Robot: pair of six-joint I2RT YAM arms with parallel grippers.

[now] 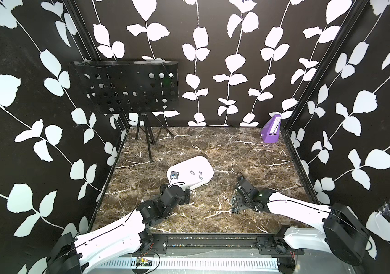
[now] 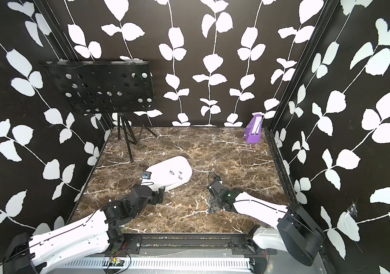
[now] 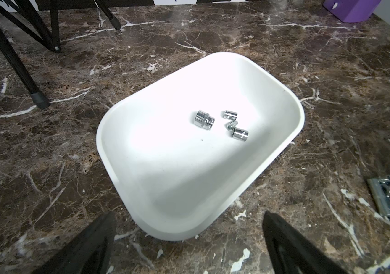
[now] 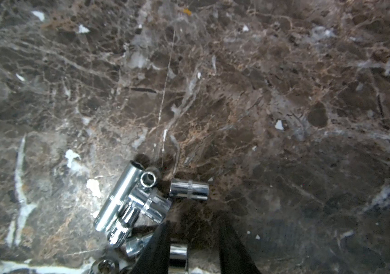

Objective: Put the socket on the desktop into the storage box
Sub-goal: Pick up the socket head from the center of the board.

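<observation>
Socket (image 4: 178, 253): presumably dense, rigid, slippery chrome; clamp across barrel middle using right pincer (image 4: 194, 221), parted astride it.

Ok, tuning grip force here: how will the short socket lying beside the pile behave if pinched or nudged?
The socket lies on its side, a round cylinder, so a nudge would probably roll it. Its mirror-smooth chrome may slip in a pinch. It looks like solid metal, so it is likely rigid and heavy for its size.
</observation>
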